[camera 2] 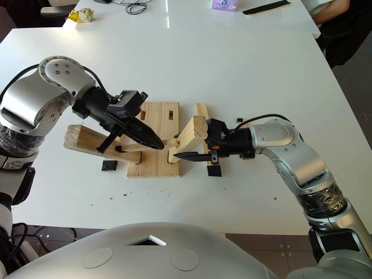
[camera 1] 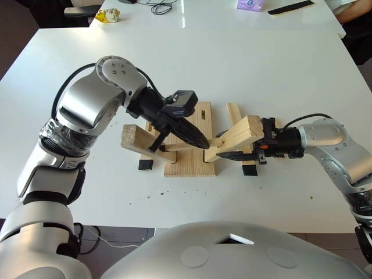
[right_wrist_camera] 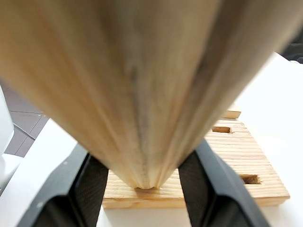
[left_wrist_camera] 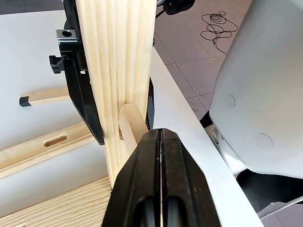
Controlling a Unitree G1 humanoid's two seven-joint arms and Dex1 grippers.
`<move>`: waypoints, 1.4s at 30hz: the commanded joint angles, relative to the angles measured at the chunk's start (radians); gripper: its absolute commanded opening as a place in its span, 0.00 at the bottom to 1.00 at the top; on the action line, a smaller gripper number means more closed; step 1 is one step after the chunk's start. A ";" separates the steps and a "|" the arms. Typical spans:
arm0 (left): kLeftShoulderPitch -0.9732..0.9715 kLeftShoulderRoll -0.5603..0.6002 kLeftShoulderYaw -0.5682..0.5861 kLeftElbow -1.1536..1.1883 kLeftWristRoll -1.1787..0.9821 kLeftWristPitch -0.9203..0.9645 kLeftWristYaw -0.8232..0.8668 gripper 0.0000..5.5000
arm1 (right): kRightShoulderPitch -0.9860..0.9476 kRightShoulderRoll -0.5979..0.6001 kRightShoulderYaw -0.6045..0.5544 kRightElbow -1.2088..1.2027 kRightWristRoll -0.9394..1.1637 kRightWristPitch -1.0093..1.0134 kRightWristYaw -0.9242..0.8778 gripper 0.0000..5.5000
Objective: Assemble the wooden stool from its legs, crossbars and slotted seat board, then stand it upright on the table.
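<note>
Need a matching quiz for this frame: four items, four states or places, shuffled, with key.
Items:
1. left gripper
2. right gripper
3. seat board
4. yellow packet

States or places:
A. lying flat on the table
B. clamped on a wooden leg
C. far off, to the robot's left
D. fingers shut, tip at the round crossbar

Pairs: 1-D, 2-B, 3-A, 4-C
</note>
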 commanded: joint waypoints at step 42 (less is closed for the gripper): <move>0.045 -0.055 -0.046 0.022 0.079 0.004 0.112 0.00 | 0.024 -0.008 0.046 0.018 -0.053 0.058 0.003 0.37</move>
